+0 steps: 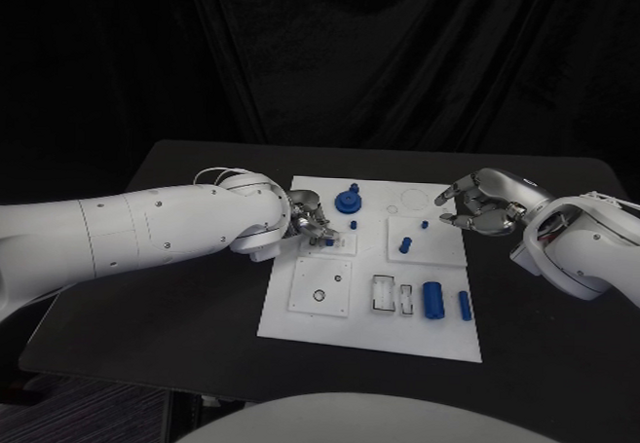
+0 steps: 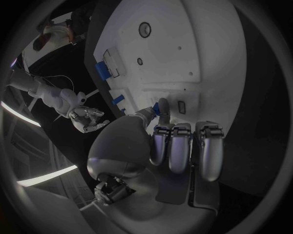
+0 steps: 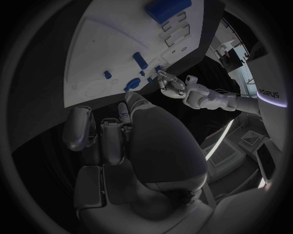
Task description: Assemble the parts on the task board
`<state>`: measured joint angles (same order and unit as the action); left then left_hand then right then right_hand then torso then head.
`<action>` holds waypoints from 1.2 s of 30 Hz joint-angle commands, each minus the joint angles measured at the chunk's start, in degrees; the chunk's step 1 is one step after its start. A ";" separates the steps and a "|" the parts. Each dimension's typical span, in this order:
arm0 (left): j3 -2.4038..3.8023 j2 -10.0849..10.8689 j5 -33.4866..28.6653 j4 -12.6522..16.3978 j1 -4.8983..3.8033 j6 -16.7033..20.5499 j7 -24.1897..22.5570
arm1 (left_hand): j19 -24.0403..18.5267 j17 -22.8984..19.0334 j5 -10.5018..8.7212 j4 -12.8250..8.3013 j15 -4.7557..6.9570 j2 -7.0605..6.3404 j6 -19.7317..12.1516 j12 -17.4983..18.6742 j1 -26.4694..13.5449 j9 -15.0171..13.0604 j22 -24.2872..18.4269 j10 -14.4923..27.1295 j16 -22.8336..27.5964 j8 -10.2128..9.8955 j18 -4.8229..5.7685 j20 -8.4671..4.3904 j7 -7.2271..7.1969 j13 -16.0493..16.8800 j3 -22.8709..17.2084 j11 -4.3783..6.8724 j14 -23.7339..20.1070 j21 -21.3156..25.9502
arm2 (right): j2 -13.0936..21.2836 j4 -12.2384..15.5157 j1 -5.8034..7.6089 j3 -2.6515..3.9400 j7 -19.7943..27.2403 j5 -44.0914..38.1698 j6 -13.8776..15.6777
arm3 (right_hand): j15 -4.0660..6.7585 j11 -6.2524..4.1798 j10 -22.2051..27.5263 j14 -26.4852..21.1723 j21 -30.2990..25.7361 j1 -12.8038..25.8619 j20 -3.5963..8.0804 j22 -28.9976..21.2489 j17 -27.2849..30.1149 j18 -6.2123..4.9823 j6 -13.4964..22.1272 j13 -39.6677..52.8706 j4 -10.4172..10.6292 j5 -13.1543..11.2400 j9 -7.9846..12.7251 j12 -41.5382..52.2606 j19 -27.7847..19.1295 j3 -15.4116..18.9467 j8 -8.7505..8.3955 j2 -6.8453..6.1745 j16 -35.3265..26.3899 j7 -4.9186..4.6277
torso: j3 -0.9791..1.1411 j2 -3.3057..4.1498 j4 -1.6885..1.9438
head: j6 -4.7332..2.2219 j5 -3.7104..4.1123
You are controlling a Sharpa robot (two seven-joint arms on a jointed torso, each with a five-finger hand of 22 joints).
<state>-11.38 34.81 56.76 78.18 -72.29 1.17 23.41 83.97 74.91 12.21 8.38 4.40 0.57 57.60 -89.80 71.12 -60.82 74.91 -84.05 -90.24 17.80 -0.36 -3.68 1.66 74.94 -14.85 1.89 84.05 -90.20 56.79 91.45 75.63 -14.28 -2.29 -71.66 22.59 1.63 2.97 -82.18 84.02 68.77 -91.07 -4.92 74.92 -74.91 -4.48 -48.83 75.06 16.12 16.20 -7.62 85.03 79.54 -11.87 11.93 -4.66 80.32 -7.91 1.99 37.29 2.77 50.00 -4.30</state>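
On the flat white plastic task board point(image 1: 296, 318) lying on the black table, the silver left hand point(image 1: 309, 223) pinches a small blue part point(image 2: 162, 107), apparently to seat it, while the silver right hand point(image 1: 478, 208) hovers with fingers curled, empty.

A matte black rectangular table point(image 1: 190, 305) stands before a dark, folded black curtain backdrop point(image 1: 410, 69), with grey carpet floor point(image 1: 74, 413) below.
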 commanded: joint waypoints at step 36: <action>-0.72 0.49 -0.12 0.47 1.63 -5.29 1.33 | 6.03 15.09 -0.93 -4.53 0.37 -0.38 0.11 -0.20 0.93 0.48 15.09 -5.95 0.24 -0.94 0.36 -0.45 -0.18 15.06 -4.66 0.42 5.95 0.20 | 0.02 -0.11 -0.19 0.04 -1.13 -0.21 -1.11 | -0.54 0.04 0.40 1.62 -0.54 -0.01 -0.08 4.62 -3.33 -0.70 -0.42 7.52 -0.04 0.32 0.14 -0.25 -0.28 -0.33 0.16 0.25 -0.48 -0.07 | 0.00 0.00 0.00 | 0.00 -0.17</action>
<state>-11.20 35.27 56.60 78.72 -71.89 0.33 22.58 83.97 74.91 11.57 8.52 4.39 0.08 57.82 -89.80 71.54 -60.39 74.91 -84.05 -90.24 17.08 -0.36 -3.68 1.96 74.94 -14.99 1.89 84.05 -90.20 56.79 91.37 75.57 -14.28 -2.40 -71.65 21.93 1.63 2.97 -82.18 84.02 68.34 -91.07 -4.92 74.91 -74.91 -4.48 -48.83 75.08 16.12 16.19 -7.52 85.03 79.54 -11.87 11.93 -4.66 80.03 -7.91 1.99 37.28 2.77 50.00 -4.43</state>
